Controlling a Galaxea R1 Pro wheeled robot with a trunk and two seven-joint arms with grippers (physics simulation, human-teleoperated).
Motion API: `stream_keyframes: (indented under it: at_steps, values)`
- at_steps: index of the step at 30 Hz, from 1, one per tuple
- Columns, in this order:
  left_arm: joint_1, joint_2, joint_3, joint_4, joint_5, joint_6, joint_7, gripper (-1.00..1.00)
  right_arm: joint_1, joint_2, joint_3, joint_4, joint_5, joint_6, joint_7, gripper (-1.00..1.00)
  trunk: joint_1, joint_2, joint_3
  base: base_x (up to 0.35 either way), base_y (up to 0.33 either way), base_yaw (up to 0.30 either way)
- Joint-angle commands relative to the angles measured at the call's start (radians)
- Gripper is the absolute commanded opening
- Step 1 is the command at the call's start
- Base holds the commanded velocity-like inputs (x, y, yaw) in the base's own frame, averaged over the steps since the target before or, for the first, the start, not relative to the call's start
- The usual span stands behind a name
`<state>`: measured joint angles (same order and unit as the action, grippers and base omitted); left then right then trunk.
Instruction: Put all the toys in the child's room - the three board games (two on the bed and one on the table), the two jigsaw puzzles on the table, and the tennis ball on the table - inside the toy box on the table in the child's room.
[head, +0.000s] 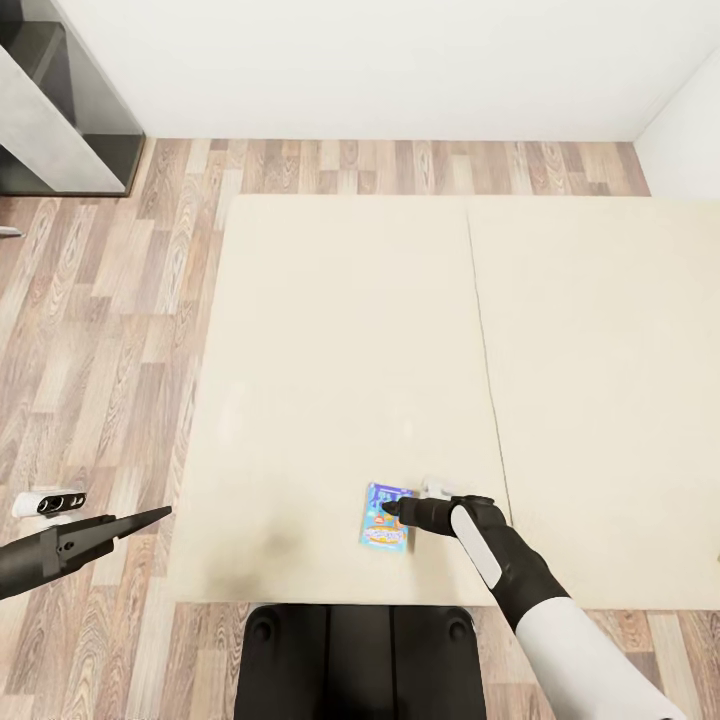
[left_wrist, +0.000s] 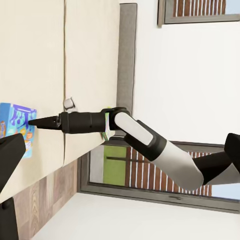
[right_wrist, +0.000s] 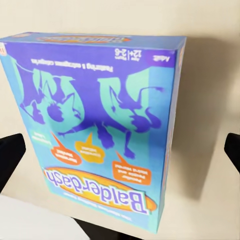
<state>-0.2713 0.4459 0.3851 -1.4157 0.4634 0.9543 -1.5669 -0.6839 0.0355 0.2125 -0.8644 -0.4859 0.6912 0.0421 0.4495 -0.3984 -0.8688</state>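
A blue board game printed "Balderdash" lies flat on the cream bed near its front edge. My right gripper hovers right over this box, open, with a dark finger past each long side. The left wrist view shows the box under the right arm's pointed tip. A small pale thing, partly hidden by my right wrist, is the camera mounted on that wrist. My left gripper hangs open and empty over the floor, left of the bed.
The mattress is in two parts with a seam down the middle. Wood-plank floor runs along the bed's left side and far end. A dark grey cabinet stands at the far left corner. The small white object over the floor is my left wrist camera.
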Motion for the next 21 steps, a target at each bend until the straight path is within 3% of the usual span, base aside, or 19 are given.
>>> stream_keyframes:
  at_steps: [1, 21]
  values:
    - [0.0, 0.0, 0.0, 0.0, -0.001, 0.011, -0.004, 1.0, 0.0, 0.0, -0.001, -0.001, 0.005, 0.004, 0.005, 1.0, 0.001, -0.002, -0.002, 0.0, 0.0, 0.051]
    - [0.0, 0.0, 0.0, 0.0, -0.001, 0.011, -0.004, 1.0, 0.0, 0.0, -0.002, -0.003, 0.006, 0.001, 0.002, 1.0, 0.001, -0.002, -0.014, 0.0, 0.0, 0.017]
